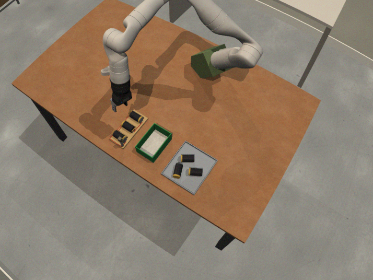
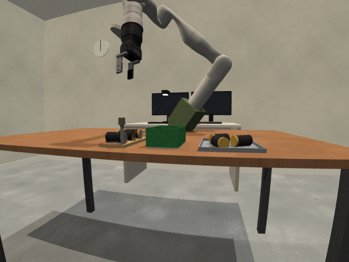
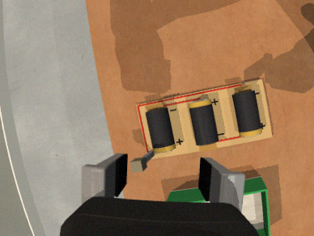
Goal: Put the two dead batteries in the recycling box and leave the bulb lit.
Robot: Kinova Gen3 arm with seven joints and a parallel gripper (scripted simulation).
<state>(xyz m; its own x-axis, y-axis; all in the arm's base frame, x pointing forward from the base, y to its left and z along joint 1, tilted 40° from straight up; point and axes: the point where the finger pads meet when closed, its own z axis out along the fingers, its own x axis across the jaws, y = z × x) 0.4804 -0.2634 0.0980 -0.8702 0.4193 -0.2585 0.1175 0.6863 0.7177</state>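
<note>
Gripper (image 2: 124, 68): wide open, empty, high above holder.
Holder (image 1: 115, 138): three batteries (image 3: 205, 122) seated; bulb (image 2: 121, 121) apparently unlit.
Recycling box (image 1: 139, 139): upright on table, no battery inside.
Tray (image 1: 203, 157): three spare batteries (image 1: 195, 171).
Progress: nothing sorted yet; both dead cells left.

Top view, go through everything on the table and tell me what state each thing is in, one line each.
Gripper: open, holding nothing, high above the holder.
Battery holder: three batteries seated in it.
Bulb: unlit, grey.
Recycling box: upright on the table, no batteries inside.
Tray: three batteries lying loose on it.
</note>
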